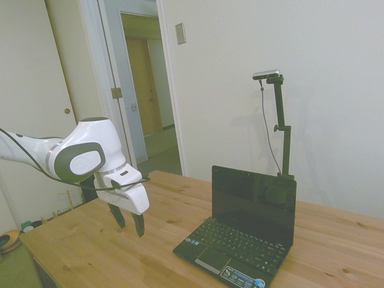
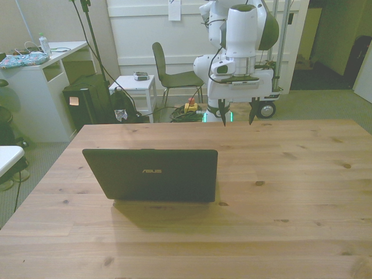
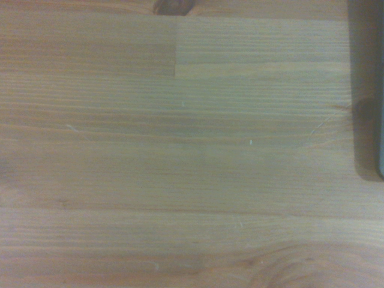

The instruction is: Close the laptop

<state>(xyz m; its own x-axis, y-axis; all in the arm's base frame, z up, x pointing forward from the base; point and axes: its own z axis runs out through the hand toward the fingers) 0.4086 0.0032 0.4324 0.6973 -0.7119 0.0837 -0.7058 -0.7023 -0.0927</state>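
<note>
Side view: my white two-finger gripper [image 1: 130, 221] hangs, fingers spread and empty, beside the small black netbook laptop [image 1: 240, 241] standing open on the wooden table [image 1: 90, 252]. Front view: lid upright, a dark chair [image 2: 172, 75] behind. Wrist view: planks, perhaps the laptop's dark edge.

Soft even indoor light, greenish cast, wrist view blurred

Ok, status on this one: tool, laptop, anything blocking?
Tool open, hovering above bare table, holding nothing. Laptop open, lid upright, untouched. Nothing between them.
</note>
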